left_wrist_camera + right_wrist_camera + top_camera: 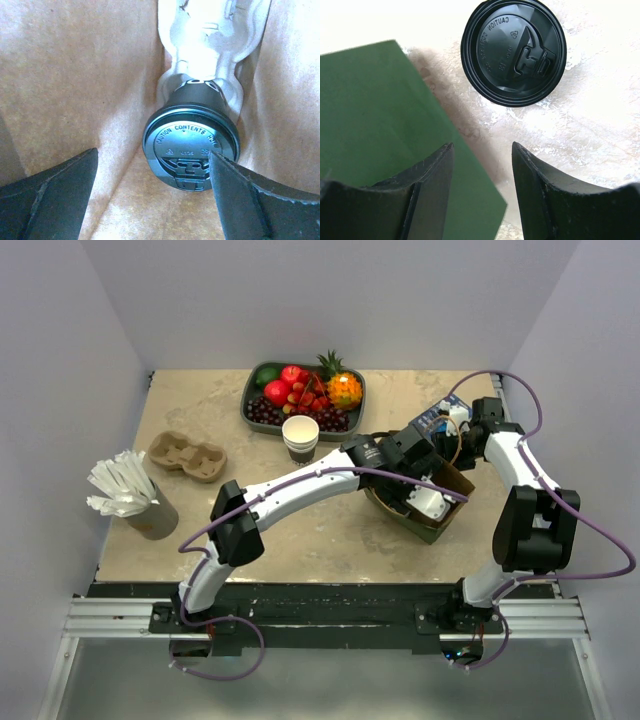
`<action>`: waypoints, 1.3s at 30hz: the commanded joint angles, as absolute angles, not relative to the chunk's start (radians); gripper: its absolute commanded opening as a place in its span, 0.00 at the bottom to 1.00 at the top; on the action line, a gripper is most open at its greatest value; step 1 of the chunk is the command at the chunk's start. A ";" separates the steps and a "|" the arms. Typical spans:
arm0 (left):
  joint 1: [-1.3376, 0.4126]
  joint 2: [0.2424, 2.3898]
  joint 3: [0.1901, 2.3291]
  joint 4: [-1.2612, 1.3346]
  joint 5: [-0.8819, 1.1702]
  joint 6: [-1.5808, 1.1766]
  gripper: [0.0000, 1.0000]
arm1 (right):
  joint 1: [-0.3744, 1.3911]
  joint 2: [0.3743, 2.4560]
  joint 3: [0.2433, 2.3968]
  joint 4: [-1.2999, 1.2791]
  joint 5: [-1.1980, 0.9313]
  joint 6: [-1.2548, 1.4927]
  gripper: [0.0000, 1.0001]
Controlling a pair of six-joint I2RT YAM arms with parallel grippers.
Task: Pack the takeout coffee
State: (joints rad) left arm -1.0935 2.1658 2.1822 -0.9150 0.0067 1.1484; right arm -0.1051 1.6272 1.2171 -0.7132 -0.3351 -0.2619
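Observation:
The takeout coffee (192, 145), a cup with a black lid, sits inside the brown paper bag (75, 75) in a pale pulp cup carrier (210, 35). My left gripper (153, 152) is open inside the bag, just in front of the lid. Its right finger overlaps the lid's edge and its left finger is well clear. In the top view the left arm reaches into the bag (455, 480). My right gripper (482, 145) is open and empty above the table, beside the bag's green outer side (370, 110). A cup with a black lid (514, 52) stands ahead of it.
A green tray of fruit (303, 400) stands at the back. A stack of lidless white cups (300, 438) is in front of it. A second pulp carrier (187, 455) and a holder of white utensils (135, 495) stand at the left.

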 commanded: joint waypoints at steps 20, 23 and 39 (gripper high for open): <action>-1.088 2.042 2.283 -0.919 0.210 1.121 0.95 | -0.101 1.578 1.207 -0.676 -0.388 -0.224 0.54; -1.074 2.040 2.283 -0.910 0.229 1.065 0.94 | -0.100 1.575 1.210 -0.673 -0.390 -0.216 0.54; -0.988 1.757 2.028 -0.467 0.416 0.549 0.93 | -0.101 1.448 1.477 -0.808 -0.419 -0.238 0.57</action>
State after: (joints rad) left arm -1.0004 1.8839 2.0659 -0.6697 0.3271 0.7105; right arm -0.1051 1.5192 1.3571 -0.7704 -0.3721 -0.2279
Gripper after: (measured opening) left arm 0.930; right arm 0.568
